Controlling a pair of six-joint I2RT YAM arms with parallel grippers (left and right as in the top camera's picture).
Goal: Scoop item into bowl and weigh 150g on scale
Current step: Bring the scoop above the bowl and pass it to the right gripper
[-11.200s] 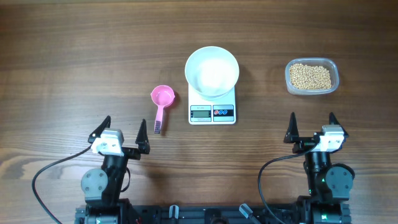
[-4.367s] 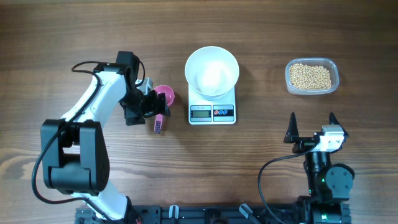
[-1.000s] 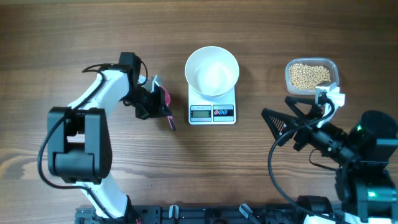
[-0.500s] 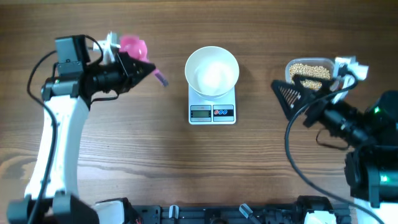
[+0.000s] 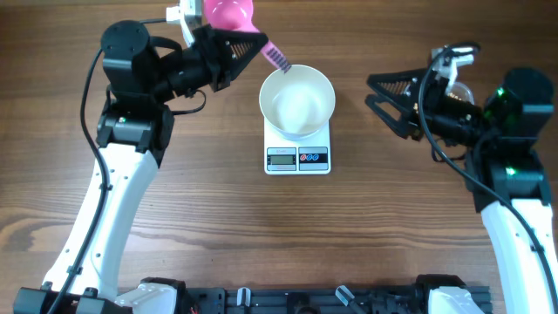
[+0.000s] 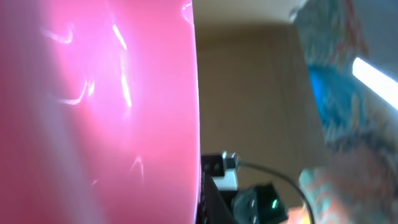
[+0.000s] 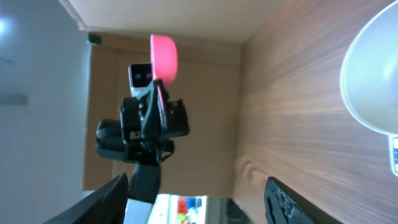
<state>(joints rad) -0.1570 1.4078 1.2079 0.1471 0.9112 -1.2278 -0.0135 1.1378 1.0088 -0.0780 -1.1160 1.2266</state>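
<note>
Overhead, the left gripper is clamped on the pink scoop at 11 o'clock from the bowl, with the handle slanting toward 4 o'clock over the bowl's rim. The bowl sits empty on the scale. At its 3 o'clock the right gripper hangs empty, jaws apart. Only a few beans show.

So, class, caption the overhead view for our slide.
Left gripper holds the pink scoop aloft near the white bowl on the scale; right gripper open, empty.
</note>
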